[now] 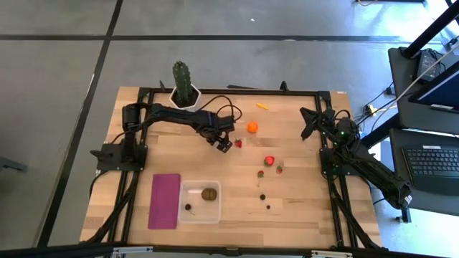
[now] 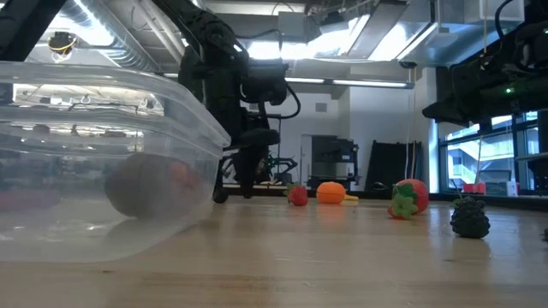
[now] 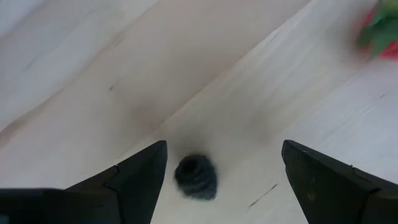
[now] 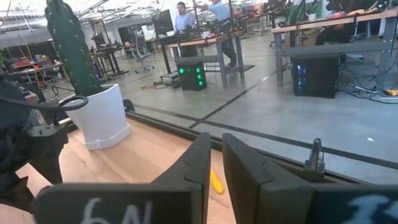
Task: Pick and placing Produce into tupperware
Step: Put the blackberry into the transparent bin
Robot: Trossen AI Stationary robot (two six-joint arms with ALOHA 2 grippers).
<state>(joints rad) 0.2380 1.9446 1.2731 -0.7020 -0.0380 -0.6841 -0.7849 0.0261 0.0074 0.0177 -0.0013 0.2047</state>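
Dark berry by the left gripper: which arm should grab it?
Left. Its gripper is open, with the berry on the table between its fingers in the left wrist view. The right gripper looks shut, parked at the table's far right edge, away from the fruit.

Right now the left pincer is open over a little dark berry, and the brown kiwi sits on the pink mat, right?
Not quite. The kiwi sits inside the clear tub, beside the pink mat, as the high view shows. The left pincer is indeed open over a dark berry.
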